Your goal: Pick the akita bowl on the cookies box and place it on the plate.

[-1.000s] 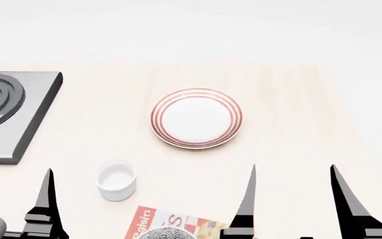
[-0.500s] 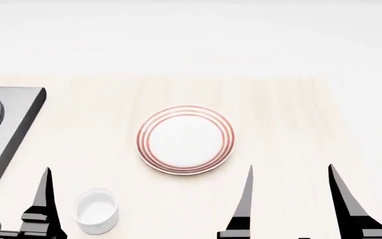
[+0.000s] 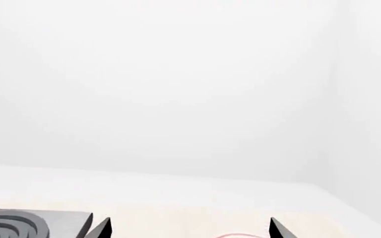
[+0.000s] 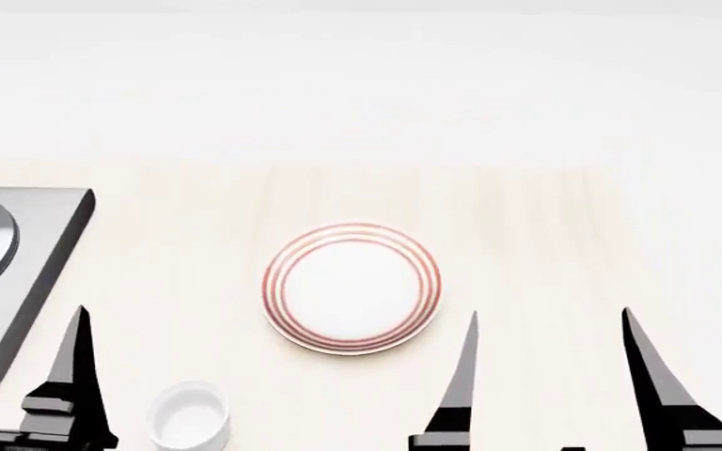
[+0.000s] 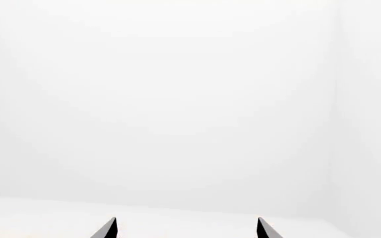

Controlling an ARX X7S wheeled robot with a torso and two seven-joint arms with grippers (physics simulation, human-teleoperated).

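The plate (image 4: 353, 288), white with thin red rings, lies on the pale wood table in the middle of the head view. A sliver of the plate's rim (image 3: 238, 235) shows in the left wrist view between the spread tips. The akita bowl and the cookies box are out of view. My right gripper (image 4: 556, 385) stands open and empty to the right of the plate, nearer to me. My left gripper (image 3: 187, 230) is open and empty too; one of its fingers (image 4: 72, 376) rises at the lower left. The right wrist view shows the right gripper (image 5: 187, 229) against blank white.
A small plain white cup (image 4: 189, 413) sits at the bottom edge, just right of the left finger. A grey stove block (image 4: 35, 254) with a coiled burner, also seen as the stove (image 3: 18, 225), fills the left side. A white wall lies beyond the table.
The head view has shifted: the plate, cup and stove slid lower in the frame, and the cookies box with the bowl dropped out of the bottom edge. Both grippers stay open.
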